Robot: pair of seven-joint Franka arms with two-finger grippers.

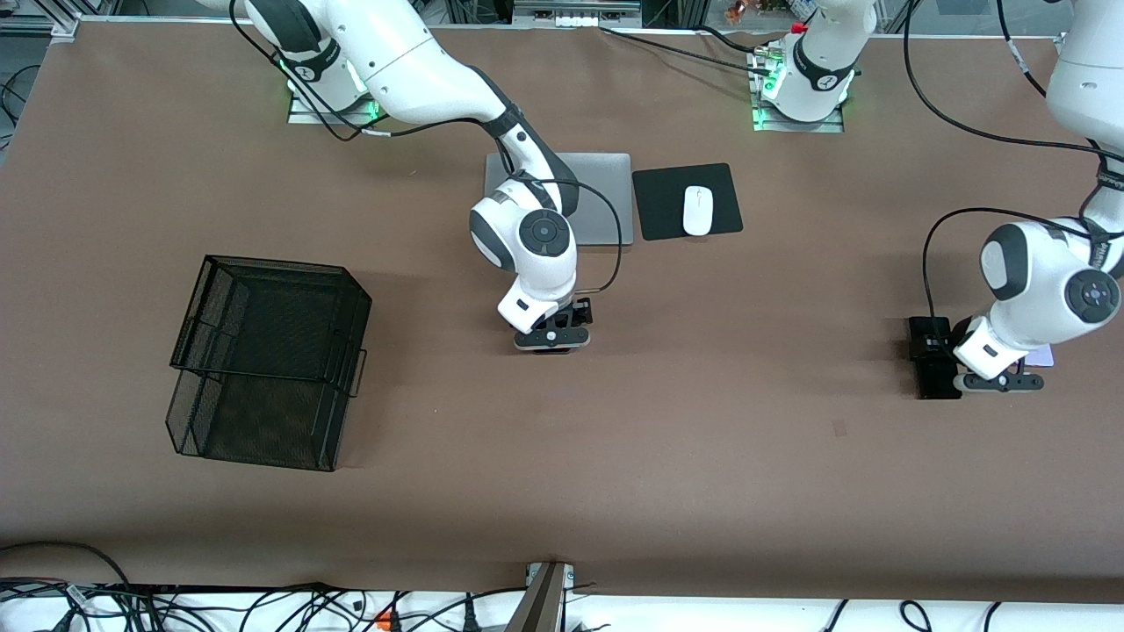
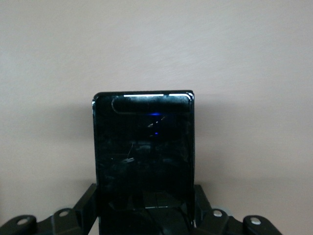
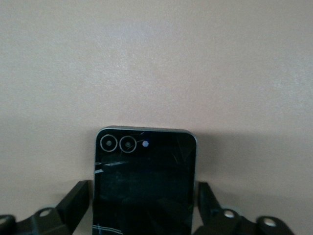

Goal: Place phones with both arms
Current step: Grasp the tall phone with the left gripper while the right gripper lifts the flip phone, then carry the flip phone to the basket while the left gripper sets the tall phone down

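Observation:
My right gripper (image 1: 566, 323) is low at the table's middle. In the right wrist view its open fingers (image 3: 78, 200) stand on either side of the small black flip phone (image 3: 144, 181) with two camera dots, a thin gap at each side. The arm mostly hides that phone in the front view. My left gripper (image 1: 970, 362) is low at the left arm's end of the table, at the long black slab phone (image 1: 931, 355). In the left wrist view its fingers (image 2: 88, 205) press the slab's (image 2: 144, 147) sides. The lavender-white phone (image 1: 1042, 355) peeks out beside the left gripper.
A black wire basket (image 1: 263, 351) stands toward the right arm's end. A silver laptop (image 1: 606, 197) lies near the robots' bases, beside a white mouse (image 1: 697, 211) on a black pad (image 1: 659, 206). Cables run along the table's front edge.

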